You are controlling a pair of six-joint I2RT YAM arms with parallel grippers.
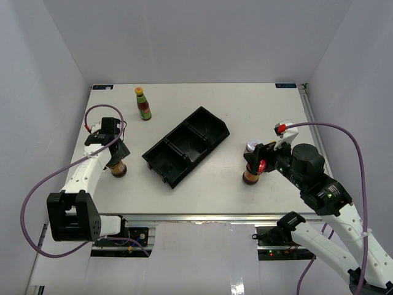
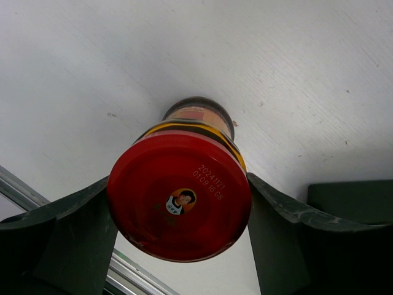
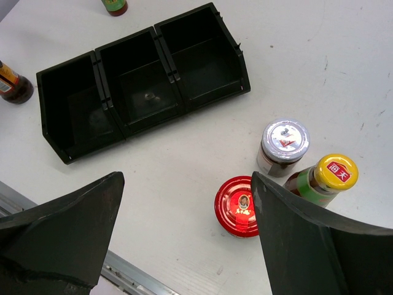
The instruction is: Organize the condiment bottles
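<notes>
1. One table (image 1: 202,184) carried one black tray (image 1: 216,120) with three compartments.
2. The left gripper (image 1: 117,158) flanked the first red-lidded jar (image 2: 179,196) at the tray's 9 o'clock; I could not tell whether it pinched the jar.
3. The right gripper (image 3: 187,178) gaped wide and empty at the tray's 3 o'clock.
4. Of two yellow-capped bottles, the near bottle (image 3: 331,174) stood at that gripper's 3 o'clock and the far bottle (image 1: 143,103) near the tray's 11 o'clock.
5. Of two red-lidded jars, the second red-lidded jar (image 3: 238,206) stood beside the one white-lidded jar (image 3: 284,142).

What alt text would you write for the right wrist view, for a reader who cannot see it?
Three containers stand close together on a white table beside one finger of the open right gripper: a white-lidded jar, a red-lidded jar and a yellow-capped bottle. A black three-compartment tray lies farther off.
</notes>
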